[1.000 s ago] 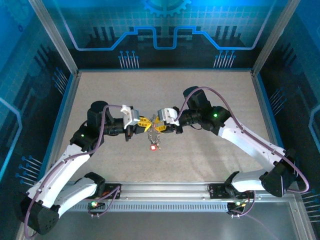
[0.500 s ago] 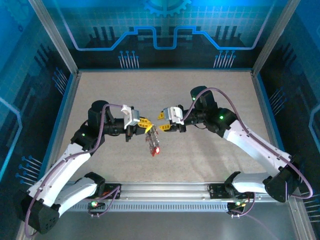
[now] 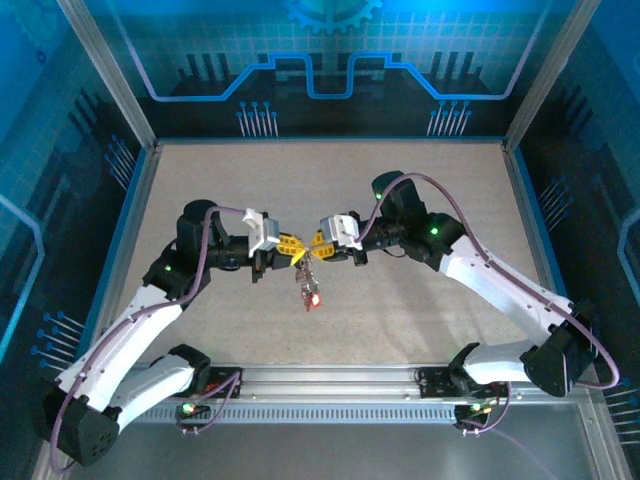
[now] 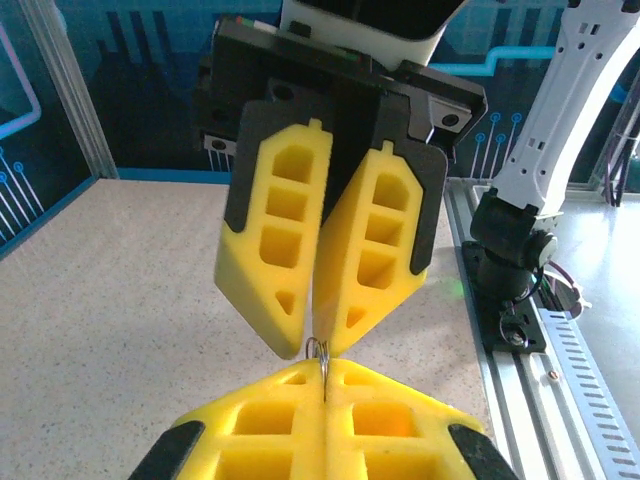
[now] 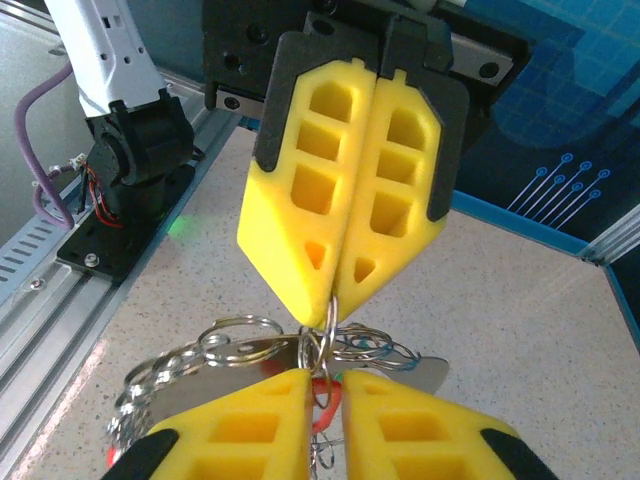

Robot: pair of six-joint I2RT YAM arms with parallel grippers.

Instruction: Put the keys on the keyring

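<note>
1. Overhead, a speckled beige table [image 3: 330, 190] sits boxed in by blue circuit-patterned walls [image 3: 200, 60], with a metal rail [image 3: 340, 380] along its lower edge.
2. At frame centre the left gripper [image 3: 287, 246] and right gripper [image 3: 318, 248] meet tip to tip.
3. The left gripper's fingers are pinched together on the wire rings of the keyring [image 5: 320, 348]; the right gripper's are still slightly apart.
4. Just below them dangle the keys [image 3: 309, 285], one red tag lowest.

The left pincer [image 5: 330, 303] and right pincer [image 4: 317, 345] have matt yellow plastic fingers [image 4: 280, 230] in glossy black holders. The keyring [image 5: 240, 321] and keys [image 5: 420, 372] are shiny polished metal, with a red plastic tag [image 3: 312, 298] at 6 o'clock below. The worktop [image 3: 330, 190] is matt, speckled and finely grainy.
</note>
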